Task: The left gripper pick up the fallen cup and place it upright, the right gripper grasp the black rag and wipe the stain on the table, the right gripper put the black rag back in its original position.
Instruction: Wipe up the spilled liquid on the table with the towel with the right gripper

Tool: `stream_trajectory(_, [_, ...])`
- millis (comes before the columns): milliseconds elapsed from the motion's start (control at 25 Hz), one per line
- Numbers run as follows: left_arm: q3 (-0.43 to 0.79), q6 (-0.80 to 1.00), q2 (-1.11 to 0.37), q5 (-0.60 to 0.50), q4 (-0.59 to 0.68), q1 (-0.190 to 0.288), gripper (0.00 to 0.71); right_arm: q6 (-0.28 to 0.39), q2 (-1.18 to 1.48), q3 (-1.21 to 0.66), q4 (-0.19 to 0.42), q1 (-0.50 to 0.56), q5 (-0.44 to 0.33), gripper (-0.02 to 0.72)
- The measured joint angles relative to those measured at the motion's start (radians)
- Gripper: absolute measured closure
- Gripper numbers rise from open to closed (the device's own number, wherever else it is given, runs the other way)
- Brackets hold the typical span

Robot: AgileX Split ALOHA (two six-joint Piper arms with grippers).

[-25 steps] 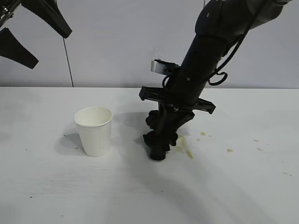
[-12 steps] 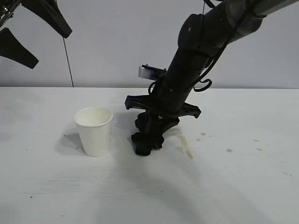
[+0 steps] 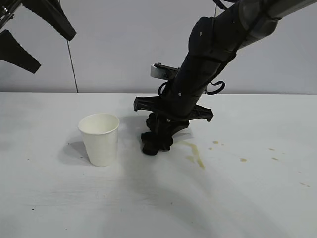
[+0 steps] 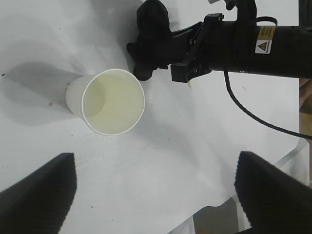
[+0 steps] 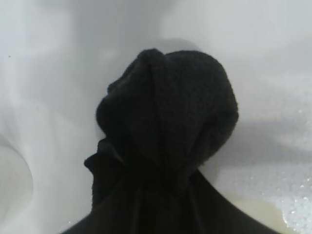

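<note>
The white paper cup [image 3: 99, 139] stands upright on the white table [image 3: 59, 198], its mouth showing in the left wrist view [image 4: 112, 101]. My left gripper [image 3: 56, 51] hangs high at the far left, open and holding nothing [image 4: 156, 161]. My right gripper [image 3: 162, 128] points steeply down, shut on the bunched black rag [image 3: 155, 145], which presses on the table just right of the cup. The rag [image 5: 165, 112] fills the right wrist view and hides my fingers. The yellowish-brown stain [image 3: 196, 154] lies as a smeared streak right of the rag [image 5: 265, 217].
Small yellowish droplets [image 3: 242, 159] dot the table farther right. A thin cable [image 3: 72, 64] runs down the grey back wall. The table's edge [image 4: 273, 161] shows in the left wrist view, beyond the right arm [image 4: 263, 44].
My right gripper has dragged the rag left across the stain toward the cup, then drawn back slightly. The smeared streak is uncovered. Cup and left arm have not moved.
</note>
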State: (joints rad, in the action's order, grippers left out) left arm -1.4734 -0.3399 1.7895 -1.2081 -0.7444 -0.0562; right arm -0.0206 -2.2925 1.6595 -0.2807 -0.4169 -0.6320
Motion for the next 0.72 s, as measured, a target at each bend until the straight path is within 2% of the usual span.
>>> stream_trajectory(160, [0.0, 0.0, 0.0, 0.0, 0.0, 0.0, 0.074, 0.036, -0.003, 0.008, 0.052, 0.0, -0.006, 0.591])
stream_trajectory(320, [0.0, 0.0, 0.0, 0.0, 0.0, 0.0, 0.074, 0.043, 0.0, 0.016, 0.107, 0.0, -0.061, 0.591])
stream_trajectory(520, [0.0, 0.0, 0.0, 0.0, 0.0, 0.0, 0.074, 0.043, 0.026, 0.014, 0.165, 0.02, -0.162, 0.591])
stream_trajectory(640, [0.0, 0.0, 0.0, 0.0, 0.0, 0.0, 0.074, 0.043, 0.062, 0.005, 0.231, 0.024, -0.233, 0.591])
stream_trajectory(720, [0.0, 0.0, 0.0, 0.0, 0.0, 0.0, 0.074, 0.043, 0.095, 0.004, 0.243, 0.024, -0.278, 0.591])
